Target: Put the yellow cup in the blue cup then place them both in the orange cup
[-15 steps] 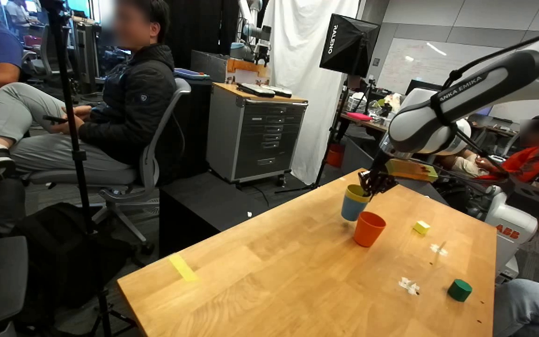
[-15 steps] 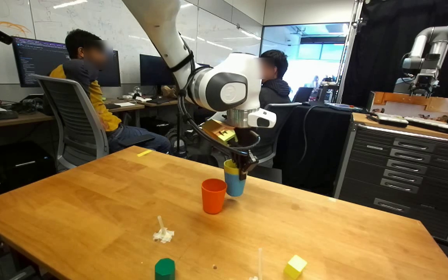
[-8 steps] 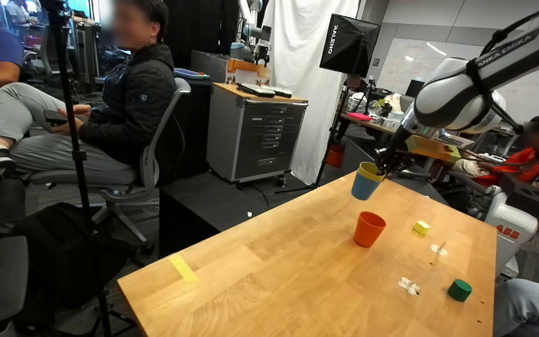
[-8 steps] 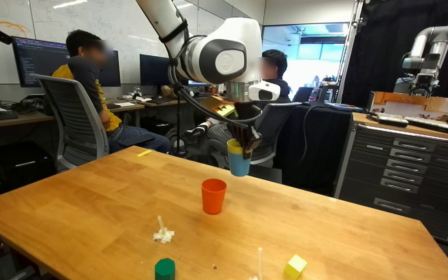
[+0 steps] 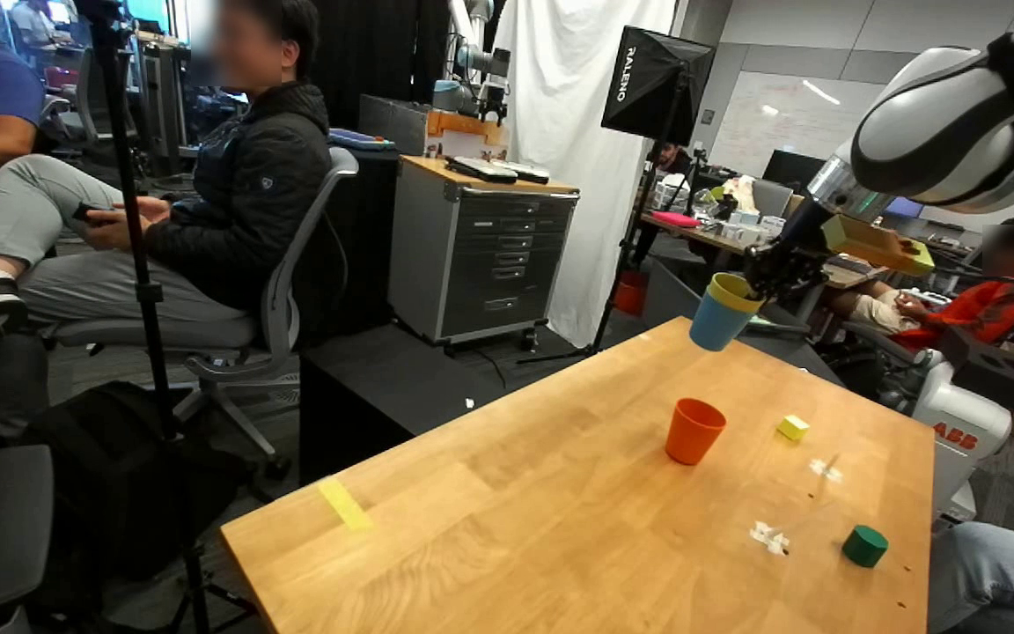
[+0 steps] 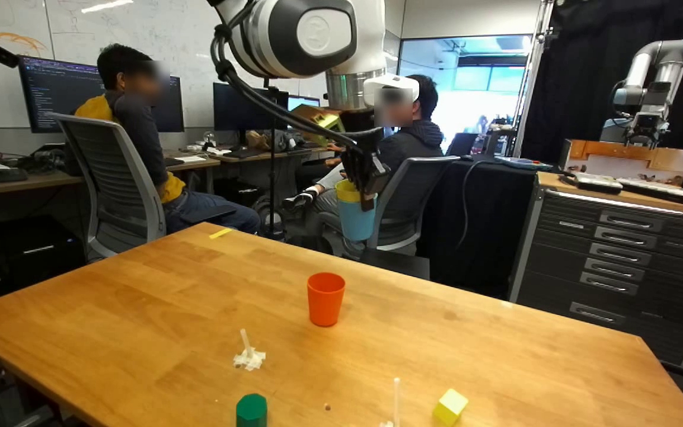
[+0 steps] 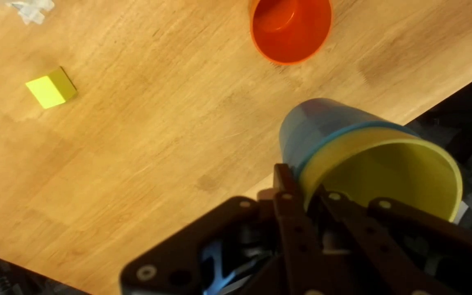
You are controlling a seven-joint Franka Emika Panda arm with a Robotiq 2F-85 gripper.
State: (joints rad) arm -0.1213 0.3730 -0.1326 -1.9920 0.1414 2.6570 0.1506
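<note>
The yellow cup (image 5: 729,287) sits nested inside the blue cup (image 5: 717,326), with its rim standing above the blue rim. Both also show in the wrist view, the yellow cup (image 7: 395,176) opening toward the camera and the blue cup (image 7: 316,127) around it. My gripper (image 7: 301,184) is shut on their walls, one finger inside the yellow cup and one outside the blue cup. It holds them tilted, high above the table. The orange cup (image 5: 694,432) stands upright on the table, apart from them and below; its inside (image 7: 291,30) looks empty in the wrist view.
A small yellow block (image 5: 793,429) and a dark green block (image 5: 865,546) lie on the wooden table (image 5: 516,528). Thin clear sticks stand in white tape patches (image 6: 249,359). The table's edge runs near the held cups. People sit around the table.
My gripper has lifted the nested blue and yellow cups from low beside the orange cup to well above the table, tilting them more. The orange cup has not moved.
</note>
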